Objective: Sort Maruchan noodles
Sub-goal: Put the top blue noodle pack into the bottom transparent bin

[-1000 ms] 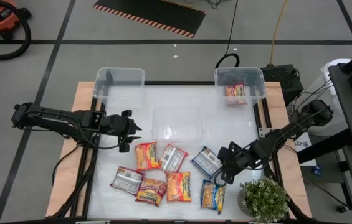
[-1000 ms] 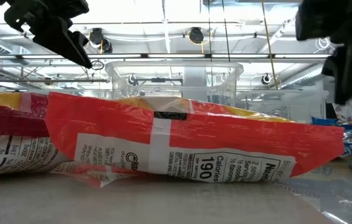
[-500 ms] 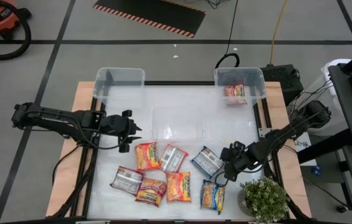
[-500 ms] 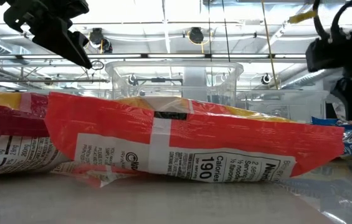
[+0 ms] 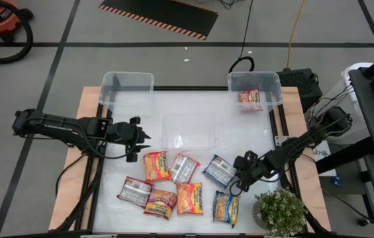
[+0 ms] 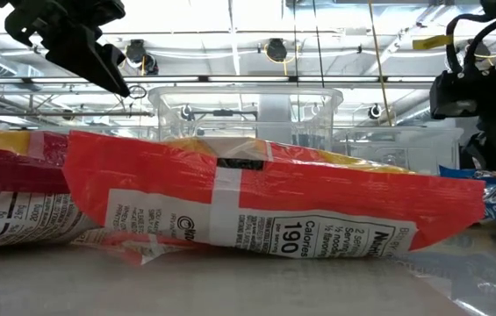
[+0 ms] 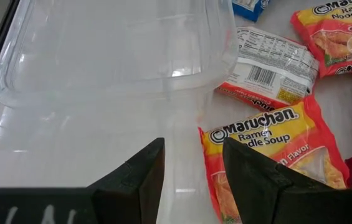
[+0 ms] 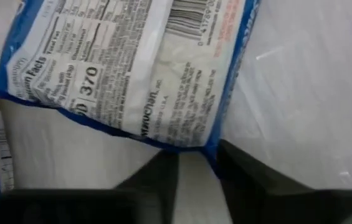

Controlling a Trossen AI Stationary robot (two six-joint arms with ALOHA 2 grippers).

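Observation:
Several Maruchan noodle packets lie flat on the table's near half: orange (image 5: 155,165), silver-red (image 5: 183,168), silver-grey (image 5: 134,191), red (image 5: 161,203), orange (image 5: 189,198) and blue-yellow (image 5: 225,208). A blue packet (image 5: 218,170) lies back side up (image 8: 132,68). My right gripper (image 5: 234,186) is low at its near right corner, fingers (image 8: 197,165) drawn narrow around it. My left gripper (image 5: 145,139) hangs open (image 7: 194,162) above the table, left of the first orange packet (image 7: 269,149), touching nothing. My right gripper has the blue packet's near corner (image 8: 208,149) between its two fingertips. The blue edge runs against the inner side of one finger (image 8: 232,165). The fingers slant down from the table's right. The packet lies flat on the table.
Clear bins stand at the far left (image 5: 128,89), far right (image 5: 276,92) and centre (image 5: 188,130). The far right one holds a red packet (image 5: 250,98). A potted plant (image 5: 280,211) stands at the near right corner, close to my right arm.
My right gripper has come down toward the blue packet, as the low view shows. The packet lies where it was. My left arm has kept still.

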